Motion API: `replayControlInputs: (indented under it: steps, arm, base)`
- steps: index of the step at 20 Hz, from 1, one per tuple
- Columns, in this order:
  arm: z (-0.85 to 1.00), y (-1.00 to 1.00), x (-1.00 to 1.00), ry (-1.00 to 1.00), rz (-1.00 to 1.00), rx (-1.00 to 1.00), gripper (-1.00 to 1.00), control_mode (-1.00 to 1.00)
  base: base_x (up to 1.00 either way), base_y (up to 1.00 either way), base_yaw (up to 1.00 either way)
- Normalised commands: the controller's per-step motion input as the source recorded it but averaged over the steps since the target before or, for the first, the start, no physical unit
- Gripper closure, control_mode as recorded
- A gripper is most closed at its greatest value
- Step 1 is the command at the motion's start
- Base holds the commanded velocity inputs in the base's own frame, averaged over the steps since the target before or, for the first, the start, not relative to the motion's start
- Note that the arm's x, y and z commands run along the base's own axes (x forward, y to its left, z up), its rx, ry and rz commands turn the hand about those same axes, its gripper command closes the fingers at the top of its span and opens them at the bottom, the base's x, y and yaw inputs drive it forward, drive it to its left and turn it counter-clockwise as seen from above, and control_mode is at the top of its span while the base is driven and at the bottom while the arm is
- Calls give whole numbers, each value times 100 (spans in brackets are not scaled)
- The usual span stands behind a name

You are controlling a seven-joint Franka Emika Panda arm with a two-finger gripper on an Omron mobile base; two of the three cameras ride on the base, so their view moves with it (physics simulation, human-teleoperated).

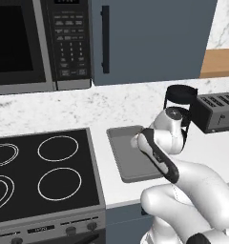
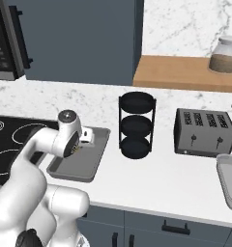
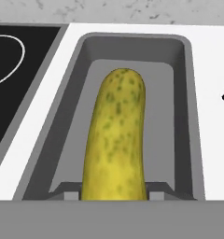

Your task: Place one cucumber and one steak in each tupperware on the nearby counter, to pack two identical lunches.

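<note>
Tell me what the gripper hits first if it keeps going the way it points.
The grey tray floor, most likely: the cucumber already sits between the jaws, pointing into the tray. Depth is unclear.

You are looking forward and down from behind the arm on both base views, left and right, both sharing the grey tray (image 1: 123,157) on the counter (image 2: 161,183). Your hand view is peering close along the cucumber (image 3: 116,135) in that tray.

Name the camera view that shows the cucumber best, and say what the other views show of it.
The hand view: the cucumber lies lengthwise over the grey tupperware, its speckled skin plain. In the left base view the arm covers it; in the right base view the gripper hides nearly all of it.
</note>
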Motion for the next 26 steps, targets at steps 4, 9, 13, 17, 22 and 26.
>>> replayControlInputs:
  steps: [4,9,13,17,22,26]
  arm:
    - [-48,0,30,0,0,0,100,-100]
    - [-42,0,23,-2,0,-1,100,-100]
    - [-34,0,32,-10,0,-4,-100,-100]
    - [-41,0,42,-20,0,-8,-100,-100]
    - [-7,0,16,-9,0,-2,-100,-100]
    - [81,0,-66,-3,0,1,-100,-100]
  base:
    - [0,0,0]
    - [0,0,0]
    - [0,0,0]
    - [0,0,0]
    - [0,0,0]
    - [0,0,0]
